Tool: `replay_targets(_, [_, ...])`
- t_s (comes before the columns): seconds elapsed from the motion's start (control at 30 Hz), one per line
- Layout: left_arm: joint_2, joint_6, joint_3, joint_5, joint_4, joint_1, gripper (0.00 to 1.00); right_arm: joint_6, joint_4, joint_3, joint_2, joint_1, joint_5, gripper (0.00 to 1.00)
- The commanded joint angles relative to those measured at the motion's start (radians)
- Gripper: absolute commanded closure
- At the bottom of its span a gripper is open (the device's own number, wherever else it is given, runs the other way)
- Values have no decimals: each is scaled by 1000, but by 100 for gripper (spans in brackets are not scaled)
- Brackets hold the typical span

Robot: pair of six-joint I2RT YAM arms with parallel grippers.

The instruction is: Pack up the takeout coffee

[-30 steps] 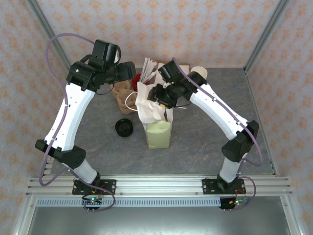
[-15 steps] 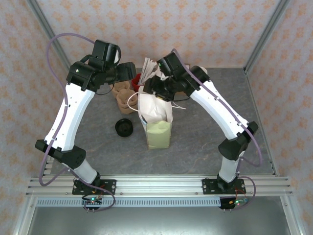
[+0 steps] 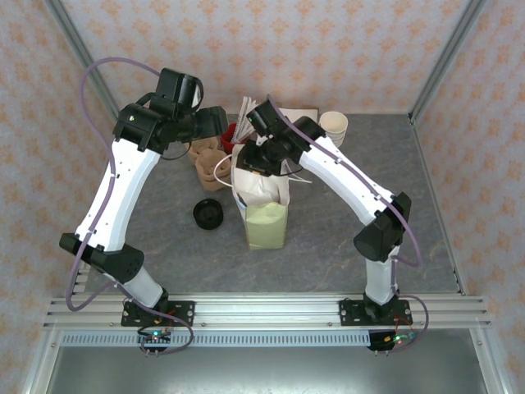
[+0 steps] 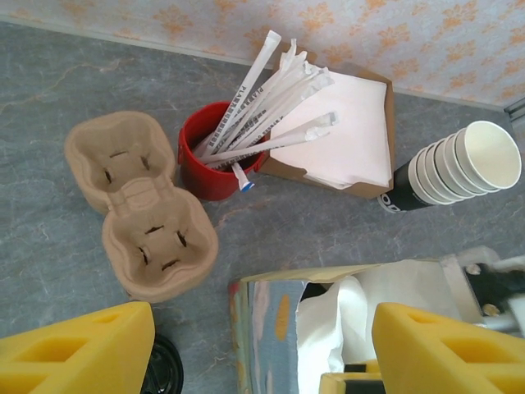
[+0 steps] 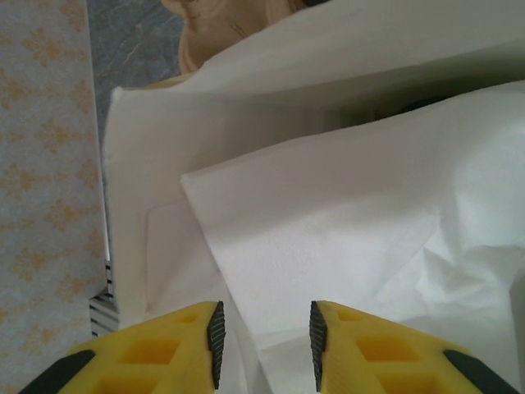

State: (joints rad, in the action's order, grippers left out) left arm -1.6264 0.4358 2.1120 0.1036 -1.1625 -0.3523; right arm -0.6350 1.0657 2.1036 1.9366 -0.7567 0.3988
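The tall pale-green paper bag (image 3: 267, 223) stands mid-table, its patterned side (image 4: 275, 328) showing in the left wrist view. White tissue paper (image 3: 256, 187) bulges out of its mouth. The takeout coffee is hidden. My right gripper (image 3: 261, 158) hangs over the bag's mouth, its fingers partly closed; below it lies white tissue (image 5: 353, 213) and the bag's white inner wall (image 5: 148, 230). My left gripper (image 3: 215, 121) hovers open behind and left of the bag, its yellow fingers (image 4: 90, 345) spread wide above the bag's left edge.
A loose flat black lid (image 3: 208, 214) lies left of the bag. Behind it sit a brown pulp cup carrier (image 4: 139, 213), a red cup of wrapped straws (image 4: 215, 160), a box of napkins (image 4: 349, 123) and a stack of cream cups (image 4: 463, 160).
My right gripper has moved slightly left, still above the bag's mouth. The tissue has shifted slightly. The left arm has not moved.
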Motion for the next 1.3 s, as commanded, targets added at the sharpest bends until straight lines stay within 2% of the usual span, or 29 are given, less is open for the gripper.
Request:
replay_targets(0.0, [35, -17, -4, -11, -8, 9, 29, 24, -13, 12, 45, -1, -39, 66])
replay_targets(0.3, [29, -21, -6, -5, -13, 23, 29, 34, -5, 11, 111, -1, -109, 66])
replay_targets(0.73, [26, -19, -20, 2, -9, 35, 28, 52, 4, 5, 136, -3, -134, 66])
replay_targets(1.1, [27, -16, -2, -12, -7, 39, 28, 108, 111, 371, 162, -3, -93, 63])
replay_targets(1.27, [20, -9, 27, -23, 4, 62, 28, 138, 116, 440, 104, 11, -114, 60])
